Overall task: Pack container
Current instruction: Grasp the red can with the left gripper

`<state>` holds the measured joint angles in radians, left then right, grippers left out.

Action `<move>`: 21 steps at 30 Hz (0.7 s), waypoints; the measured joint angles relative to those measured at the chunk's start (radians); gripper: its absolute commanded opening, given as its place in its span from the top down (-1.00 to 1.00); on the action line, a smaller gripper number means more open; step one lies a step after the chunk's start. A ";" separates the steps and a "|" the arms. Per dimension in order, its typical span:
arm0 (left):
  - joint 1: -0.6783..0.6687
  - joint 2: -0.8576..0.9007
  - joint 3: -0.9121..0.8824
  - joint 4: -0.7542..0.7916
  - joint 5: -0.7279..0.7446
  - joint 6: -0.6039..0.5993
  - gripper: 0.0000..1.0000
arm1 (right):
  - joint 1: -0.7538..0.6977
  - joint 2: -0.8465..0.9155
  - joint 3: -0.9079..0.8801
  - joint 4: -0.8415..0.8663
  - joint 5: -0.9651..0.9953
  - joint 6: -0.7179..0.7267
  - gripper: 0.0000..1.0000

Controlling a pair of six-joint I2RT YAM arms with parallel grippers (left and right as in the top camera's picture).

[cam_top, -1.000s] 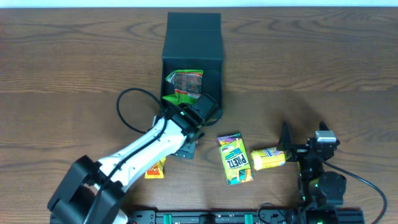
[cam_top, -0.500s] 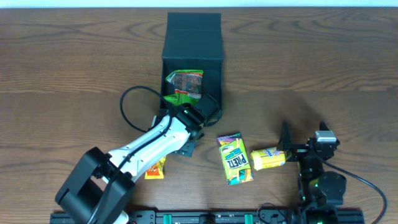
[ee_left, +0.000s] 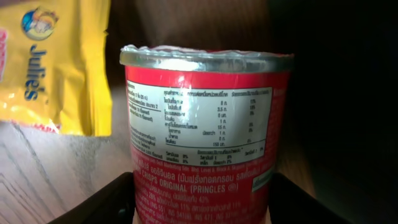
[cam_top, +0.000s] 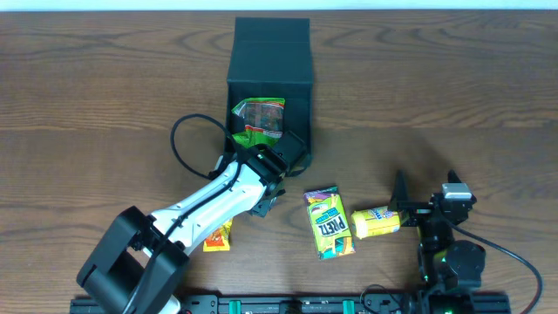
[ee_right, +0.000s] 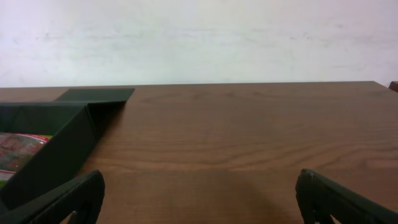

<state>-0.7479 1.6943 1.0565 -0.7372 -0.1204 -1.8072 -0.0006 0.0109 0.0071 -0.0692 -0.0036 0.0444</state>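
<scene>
Can of Pringles point(ee_left: 202, 112) sat between the 2 fingers of my left gripper point(ee_left: 202, 205), clamped or not I couldn't tell, just on the near side of the open container point(cam_top: 270, 61), which my wide-open, empty right gripper point(cam_top: 404, 209) was much farther from.

Glossy red Pringles cup point(ee_left: 202, 143) with crinkled foil lid point(ee_left: 205, 57); shiny plastic Julie's packet point(ee_left: 56, 62); smooth wood-grain bench point(cam_top: 105, 78); matt, cardboard-like container point(cam_top: 268, 52).

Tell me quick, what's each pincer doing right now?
Left pincer: straddles the small red cylindrical foil-topped Pringles can; grip cannot be told.
Right pincer: open, empty.
</scene>
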 measured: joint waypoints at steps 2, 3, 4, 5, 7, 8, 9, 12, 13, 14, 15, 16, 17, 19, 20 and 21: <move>0.000 0.000 0.000 0.006 0.000 0.060 -0.12 | 0.000 0.000 0.000 0.000 0.000 0.000 -0.98; 0.000 0.000 0.000 0.009 -0.001 0.097 -0.12 | 0.000 0.000 0.000 0.000 0.000 0.000 -0.98; 0.000 0.000 0.000 0.012 0.000 0.137 -0.12 | 0.000 0.000 0.000 0.000 0.000 0.000 -0.98; 0.000 0.000 0.000 0.013 0.000 0.170 -0.12 | 0.000 0.000 0.000 0.000 0.000 0.000 -0.98; 0.000 0.000 0.000 0.013 0.000 0.251 -0.12 | 0.000 0.000 0.000 0.000 0.000 0.000 -0.99; 0.000 0.000 0.000 0.013 0.001 0.301 -0.12 | 0.000 0.000 0.000 0.000 0.000 0.000 -0.98; 0.000 0.000 0.000 0.013 0.001 0.330 -0.14 | 0.000 0.000 0.000 0.000 0.000 0.000 -0.99; 0.000 0.000 0.000 0.013 0.013 0.485 -0.14 | 0.000 0.000 0.000 0.000 0.000 0.000 -0.99; 0.000 -0.001 0.000 0.012 0.020 0.533 -0.15 | 0.000 0.000 0.000 0.000 0.000 0.000 -0.98; 0.000 -0.002 0.000 0.009 0.028 0.573 -0.15 | 0.000 0.000 0.000 0.000 0.000 0.000 -0.98; 0.000 -0.004 0.000 0.000 0.037 0.615 -0.15 | 0.000 0.000 0.000 0.000 0.000 0.000 -0.99; 0.000 -0.006 0.001 -0.011 0.043 0.641 -0.15 | 0.000 0.000 0.000 0.000 0.000 0.000 -0.99; 0.000 -0.009 0.001 -0.026 0.050 0.668 -0.14 | 0.000 0.000 0.000 0.000 0.000 0.000 -0.98; 0.000 -0.019 0.000 -0.048 0.065 0.712 -0.15 | 0.000 0.000 0.000 0.000 0.000 0.000 -0.99; 0.000 -0.029 0.000 -0.050 0.071 0.735 -0.15 | 0.000 0.000 0.000 0.000 0.000 0.000 -0.99; 0.000 -0.045 0.000 -0.049 0.074 0.758 -0.15 | 0.000 0.000 0.000 0.000 0.000 0.000 -0.99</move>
<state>-0.7479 1.6497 1.0569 -0.7864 -0.0460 -1.0489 -0.0006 0.0109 0.0071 -0.0696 -0.0040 0.0441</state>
